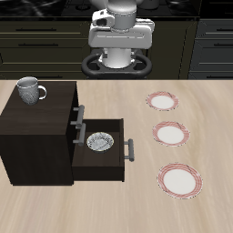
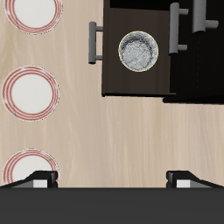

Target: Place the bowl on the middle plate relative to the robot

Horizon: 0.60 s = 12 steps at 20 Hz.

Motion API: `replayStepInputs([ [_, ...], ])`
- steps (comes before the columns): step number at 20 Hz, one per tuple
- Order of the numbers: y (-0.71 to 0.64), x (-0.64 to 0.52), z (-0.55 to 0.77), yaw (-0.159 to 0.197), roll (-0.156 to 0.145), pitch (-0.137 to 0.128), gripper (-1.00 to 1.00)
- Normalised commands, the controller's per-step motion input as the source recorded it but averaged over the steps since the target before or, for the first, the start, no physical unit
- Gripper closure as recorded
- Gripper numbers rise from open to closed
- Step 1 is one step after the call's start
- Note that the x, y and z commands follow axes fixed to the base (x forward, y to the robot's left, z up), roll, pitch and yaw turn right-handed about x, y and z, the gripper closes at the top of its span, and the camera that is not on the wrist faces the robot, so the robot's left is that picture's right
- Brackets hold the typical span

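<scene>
Three identical white plates with pinkish-red striped rims lie in a line on the pale wood-grain table (image 1: pixel 109 214), running from the back toward the front edge, well apart from one another. The middle plate (image 1: pixel 170 134) sits between the far plate (image 1: pixel 163 100) and the near plate (image 1: pixel 179 179), and all three are bare.

Across the table stands a dark brown cabinet (image 1: pixel 36 136) with a white-grey handled mug (image 1: pixel 30 89) upright on its top. Its upper drawer (image 1: pixel 73 123) is shut, or very nearly so, while its lower drawer (image 1: pixel 100 157) is pulled out toward the plates, a grey bar handle (image 1: pixel 129 149) on its front. The bowl (image 1: pixel 98 141) rests upright on the floor of that open drawer, its speckled inside facing up, clear of the drawer walls.

The gripper (image 2: pixel 112 179) hangs high above the bare wood between the cabinet and the plates, touching nothing. Its fingers (image 2: pixel 37 178) stand wide apart with nothing between them.

Behind the table, the robot's white and grey body (image 1: pixel 119 36) rises on a dark ringed base (image 1: pixel 116 62), and beyond it runs a wall of dark cabinets (image 1: pixel 36 41) with thin horizontal handles.
</scene>
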Motion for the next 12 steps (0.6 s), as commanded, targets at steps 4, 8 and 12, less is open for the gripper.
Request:
replayStepInputs([
  [4, 0.01, 0.42, -0.02, 0.008, -0.056, -0.027, -1.0],
  [8, 0.01, 0.31, -0.04, -0.025, -0.022, 0.005, -1.0],
  [12, 0.05, 0.38, -0.06, 0.03, -0.008, -0.017, -1.0],
])
